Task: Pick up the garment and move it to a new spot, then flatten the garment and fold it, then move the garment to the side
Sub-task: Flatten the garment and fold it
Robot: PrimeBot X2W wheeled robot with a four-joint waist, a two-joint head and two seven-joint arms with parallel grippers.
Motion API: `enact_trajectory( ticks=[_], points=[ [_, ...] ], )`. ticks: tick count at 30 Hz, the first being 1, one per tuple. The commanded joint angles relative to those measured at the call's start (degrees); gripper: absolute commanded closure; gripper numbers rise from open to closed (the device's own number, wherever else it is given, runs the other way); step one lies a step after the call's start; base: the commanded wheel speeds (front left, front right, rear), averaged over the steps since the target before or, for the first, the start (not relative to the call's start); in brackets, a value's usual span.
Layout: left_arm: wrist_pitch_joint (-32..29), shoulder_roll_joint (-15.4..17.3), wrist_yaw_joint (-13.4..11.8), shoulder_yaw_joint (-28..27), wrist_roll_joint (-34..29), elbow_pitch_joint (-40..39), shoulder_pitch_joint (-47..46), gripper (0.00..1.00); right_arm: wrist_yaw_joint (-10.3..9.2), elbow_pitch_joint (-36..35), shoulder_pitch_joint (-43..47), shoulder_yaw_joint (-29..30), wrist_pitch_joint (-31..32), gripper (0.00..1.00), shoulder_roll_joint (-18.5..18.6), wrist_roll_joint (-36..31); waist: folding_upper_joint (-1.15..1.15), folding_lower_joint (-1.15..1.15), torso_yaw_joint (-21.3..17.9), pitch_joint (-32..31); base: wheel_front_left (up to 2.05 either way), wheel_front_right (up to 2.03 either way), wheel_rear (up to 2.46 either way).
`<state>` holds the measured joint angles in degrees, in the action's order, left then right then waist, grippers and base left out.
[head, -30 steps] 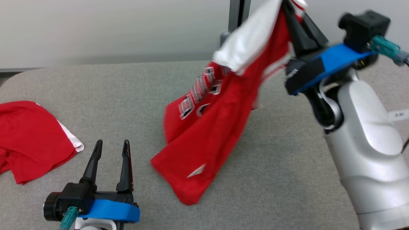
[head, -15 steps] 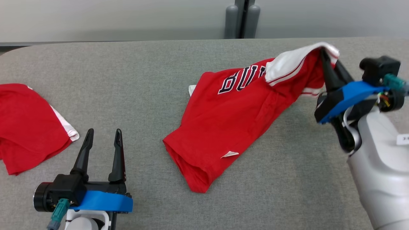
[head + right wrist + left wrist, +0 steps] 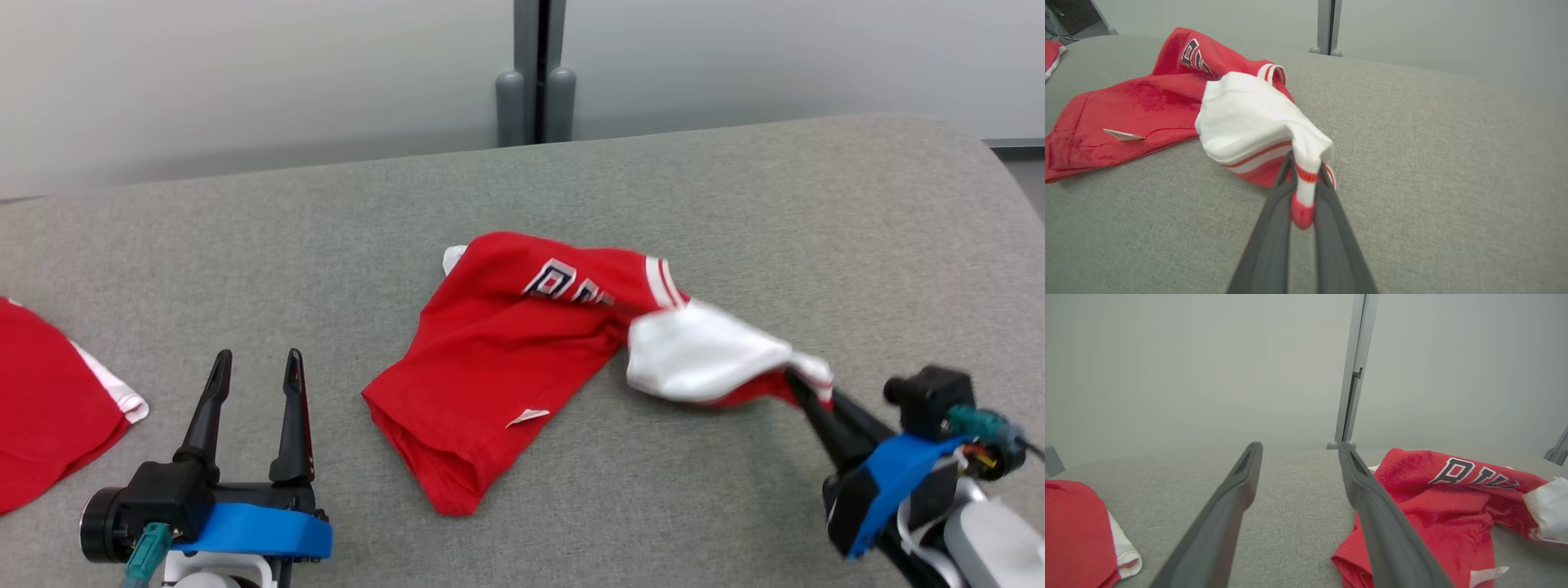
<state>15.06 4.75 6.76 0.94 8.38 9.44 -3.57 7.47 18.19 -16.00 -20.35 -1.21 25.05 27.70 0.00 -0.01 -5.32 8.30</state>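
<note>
The garment (image 3: 498,359) is a red jersey with dark lettering and white, red-striped trim, lying crumpled on the grey table (image 3: 735,204); it also shows in the left wrist view (image 3: 1437,506) and the right wrist view (image 3: 1147,106). My right gripper (image 3: 804,390) is shut on its white striped edge (image 3: 1306,171), low over the table at the lower right. My left gripper (image 3: 255,359) stands open at the lower left, well apart from the jersey, nothing between its fingers (image 3: 1229,506).
A second red garment (image 3: 49,400) with white trim lies at the table's left edge, also at the left of the left wrist view (image 3: 1077,535). A grey post (image 3: 536,73) stands behind the table against a pale wall.
My right gripper has come down and toward me with the jersey's edge, laying the hanging garment onto the table. The head camera has shifted. The left gripper stays open.
</note>
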Motion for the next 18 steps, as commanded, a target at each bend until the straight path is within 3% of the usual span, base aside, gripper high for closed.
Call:
enact_trajectory(
  ticks=[1, 2, 3, 4, 12, 18],
  points=[
    [0.2, 0.0, -0.3, -0.2, -0.4, 0.0, 0.5, 0.00, 0.04, -2.6, 2.4, -1.5, 1.1, 1.00, 1.1, 0.3, 0.00, 0.01, -1.1, -0.8, 0.00, 0.00, 0.00],
    [0.2, 0.0, -0.3, -0.3, -0.4, -0.1, 0.6, 0.00, 0.03, -4.2, 3.6, -2.4, 1.9, 1.00, 2.7, -0.1, 0.00, 0.01, -1.3, -0.9, 0.00, 0.00, 0.00],
    [0.2, 0.0, -0.3, -0.3, -0.4, -0.2, 0.6, 0.00, 0.03, -5.7, 4.9, -3.5, 3.3, 0.62, 4.0, -0.5, 0.00, 0.01, -1.5, -1.0, 0.00, 0.00, 0.00],
    [0.2, 0.0, -0.3, -0.4, -0.4, -0.2, 0.6, 0.00, 0.03, -6.9, 6.1, -3.9, 4.3, 0.00, 4.5, -0.3, 0.00, 0.01, -1.6, -1.0, 0.00, 0.00, 0.00],
    [0.2, -0.1, -0.1, -0.1, -0.3, -0.1, 0.2, 0.00, 0.03, -18.3, 12.0, -5.0, 11.9, 0.00, 9.0, 5.9, 0.00, 0.01, -1.0, -0.6, 0.00, 0.00, 0.00],
    [0.2, -0.2, 0.1, 0.1, -0.1, 0.2, 0.4, 0.00, 0.03, -23.4, 13.4, 4.1, 11.1, 0.00, 6.1, 9.0, 0.00, 0.01, 0.4, -0.7, 0.00, 0.00, 0.00]
  ],
)
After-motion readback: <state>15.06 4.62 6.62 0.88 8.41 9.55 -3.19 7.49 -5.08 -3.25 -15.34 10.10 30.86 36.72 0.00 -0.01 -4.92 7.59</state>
